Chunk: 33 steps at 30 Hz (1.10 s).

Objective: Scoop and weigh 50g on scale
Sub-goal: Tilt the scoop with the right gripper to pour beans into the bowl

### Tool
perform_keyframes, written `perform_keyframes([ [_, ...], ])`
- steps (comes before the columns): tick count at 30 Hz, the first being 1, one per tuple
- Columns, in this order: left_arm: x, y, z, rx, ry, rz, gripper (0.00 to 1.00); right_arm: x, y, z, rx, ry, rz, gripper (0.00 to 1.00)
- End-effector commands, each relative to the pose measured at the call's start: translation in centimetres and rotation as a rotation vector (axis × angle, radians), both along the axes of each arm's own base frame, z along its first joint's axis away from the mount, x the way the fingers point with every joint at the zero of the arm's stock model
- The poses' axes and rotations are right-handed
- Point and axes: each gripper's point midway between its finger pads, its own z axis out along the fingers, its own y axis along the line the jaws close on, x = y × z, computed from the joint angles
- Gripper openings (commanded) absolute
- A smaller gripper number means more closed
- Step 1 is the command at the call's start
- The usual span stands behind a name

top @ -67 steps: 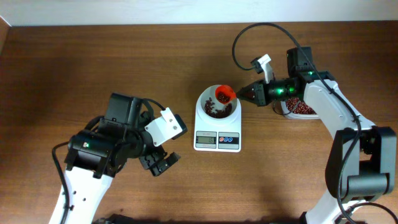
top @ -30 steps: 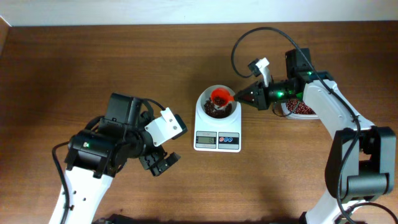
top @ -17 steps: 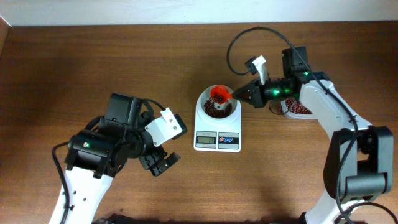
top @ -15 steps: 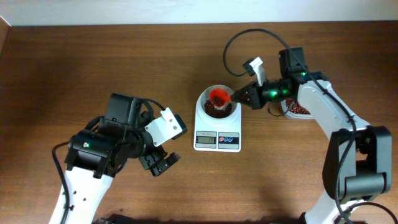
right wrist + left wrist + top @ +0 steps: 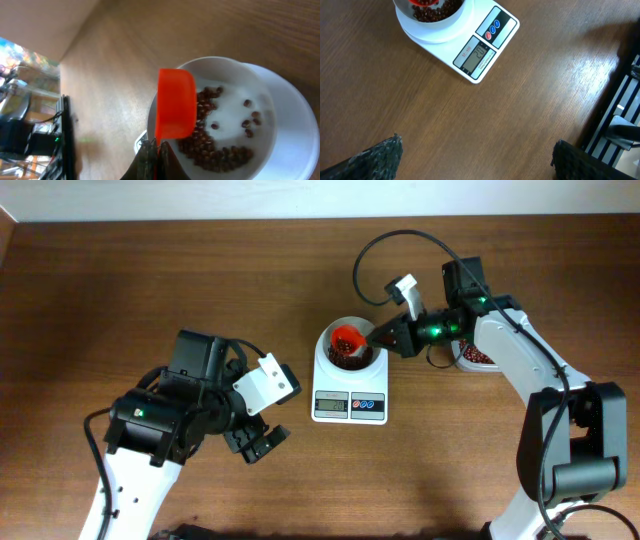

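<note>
Brown wooden worktop point(image 5: 200, 280), seen from above: the right jaws are clenched on the handle of an orange-red scoop point(image 5: 348, 338), which is tipped over the white bowl point(image 5: 280, 115) of the scale point(image 5: 350, 393). Dark red-brown beans point(image 5: 220, 150) cover part of the bowl's bottom. Pouring looks to be the step in hand, and the next move calls for a gentle tilt and a check of the display. More beans lie in a tub point(image 5: 465, 365) beside the right arm. The left jaws hang released, well apart.

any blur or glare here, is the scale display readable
Left wrist: scale display crisp, glare on the worktop at right; fingers of the left gripper blurred at the bottom corners. Overhead: display small but readable. Right wrist: scoop sharp, room behind soft.
</note>
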Motion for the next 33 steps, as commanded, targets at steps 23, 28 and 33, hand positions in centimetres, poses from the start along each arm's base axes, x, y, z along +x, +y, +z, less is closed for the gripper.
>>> perform_keyframes([
  [23, -0.2, -0.1, 0.1, -0.014, 0.002, -0.006, 0.99, 1.3, -1.7, -0.7, -0.147, -0.031, -0.097, 0.04],
  [28, -0.2, -0.1, 0.1, -0.014, 0.002, -0.006, 0.99, 0.2, -0.8, 0.6, -0.082, -0.144, 0.039, 0.04],
  [33, -0.2, -0.1, 0.1, -0.014, 0.002, -0.006, 0.99, -1.1, 0.1, 2.6, -0.005, -0.256, 0.15, 0.04],
])
